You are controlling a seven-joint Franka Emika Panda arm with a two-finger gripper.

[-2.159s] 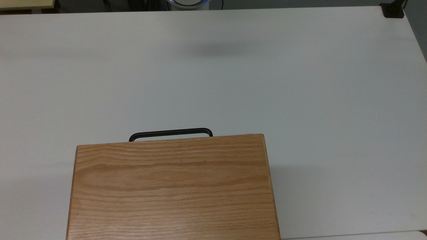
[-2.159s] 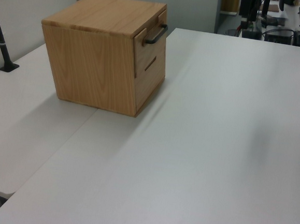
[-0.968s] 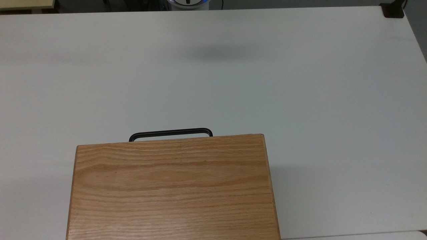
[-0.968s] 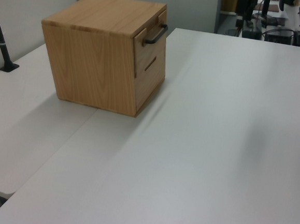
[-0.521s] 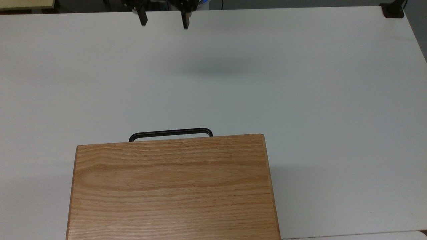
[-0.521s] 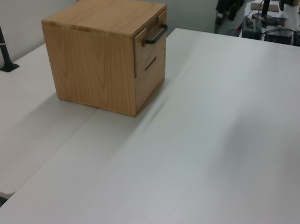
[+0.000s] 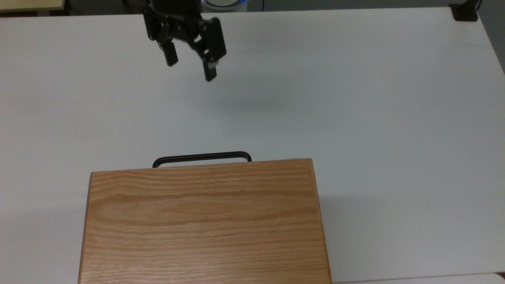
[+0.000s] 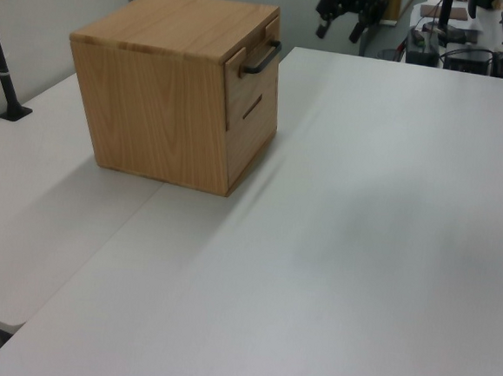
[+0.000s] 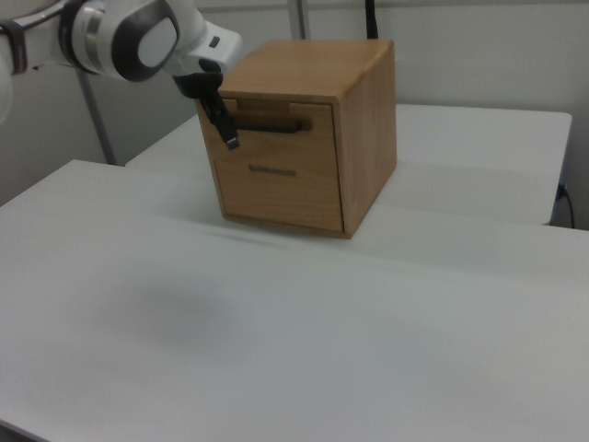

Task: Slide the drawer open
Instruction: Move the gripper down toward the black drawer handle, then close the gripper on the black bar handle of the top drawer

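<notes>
The drawer is the upper one of an oak cabinet and sits flush with the cabinet's front. Its long black bar handle sticks out past the cabinet's top edge in the top view, and the handle also shows in the left view. My black gripper hangs open above the table, well short of the handle, fingers pointing down with nothing between them. In the right view my gripper overlaps the drawer's left end; in the left view my gripper is beyond the cabinet.
A lower drawer with a slot grip sits under the task drawer. The white table spreads wide around the cabinet. A black clamp sits at the top view's far right corner, and a black post stands at the left view's left.
My gripper has come in from the top view's far edge toward the cabinet and now shows fully. The drawer and cabinet have not moved.
</notes>
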